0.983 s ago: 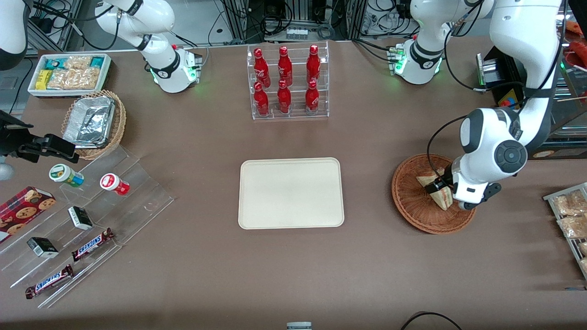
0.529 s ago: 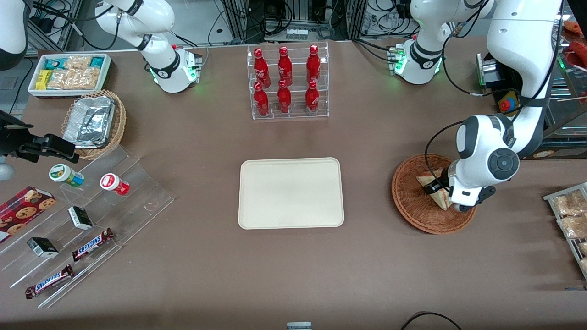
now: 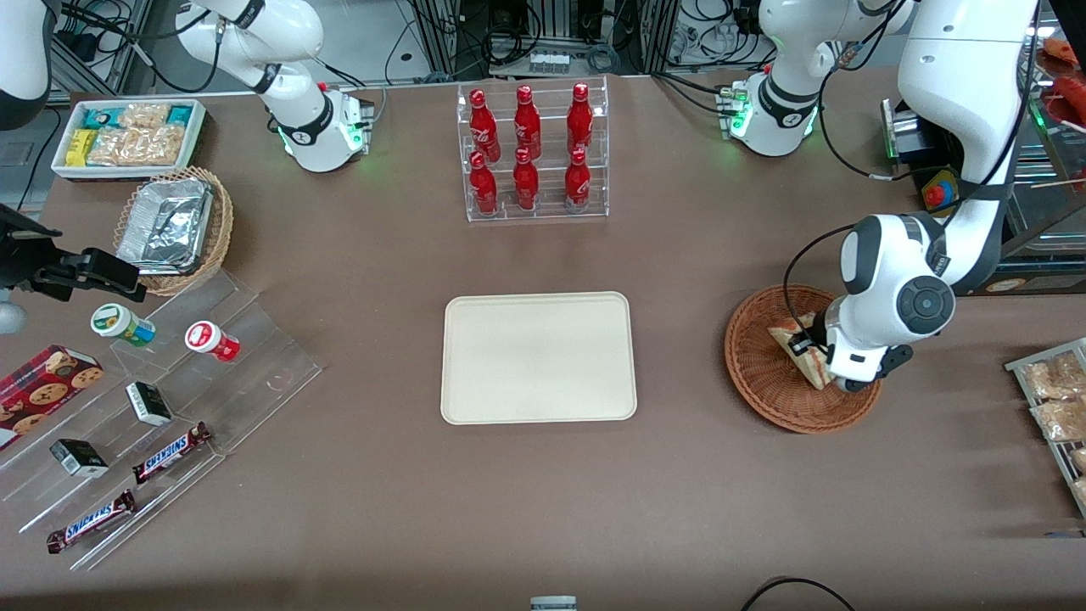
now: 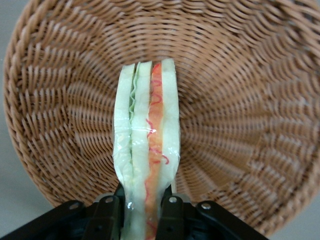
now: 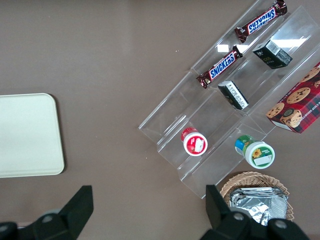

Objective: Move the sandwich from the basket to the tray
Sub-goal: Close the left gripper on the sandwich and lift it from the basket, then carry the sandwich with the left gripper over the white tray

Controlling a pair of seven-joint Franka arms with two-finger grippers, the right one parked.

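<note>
Going left to right through the front view: the tray [image 3: 538,357] lies bare at the centre of the frame on the brown tabletop [image 3: 382,255], with nothing on it yet. It looks the same as it did a second ago. Nothing at the parked arm's end of the tabletop has moved either.

The change is at the right of the frame, over the basket [image 3: 759,373]. The working arm's wrist has come down a little across the last second, and the sandwich [image 3: 804,356] still sits where it did in the basket.

The wrist view shows why: the gripper [image 4: 145,207] has its jaws closed onto the sandwich [image 4: 146,150], one black finger [image 4: 106,215] on each bread face, pinching the wedge at its wide end so that the wrapped filling edge stands upright between them. The basket [image 4: 240,100] weave fills the view under it. The wedge has not yet cleared the wicker.

My reading is that the grasp is made and the lift has not begun. The sandwich is still over the basket, well apart from the tray, so the carry and the set-down both remain. The bread is soft, so the pinch may deform it.
</note>
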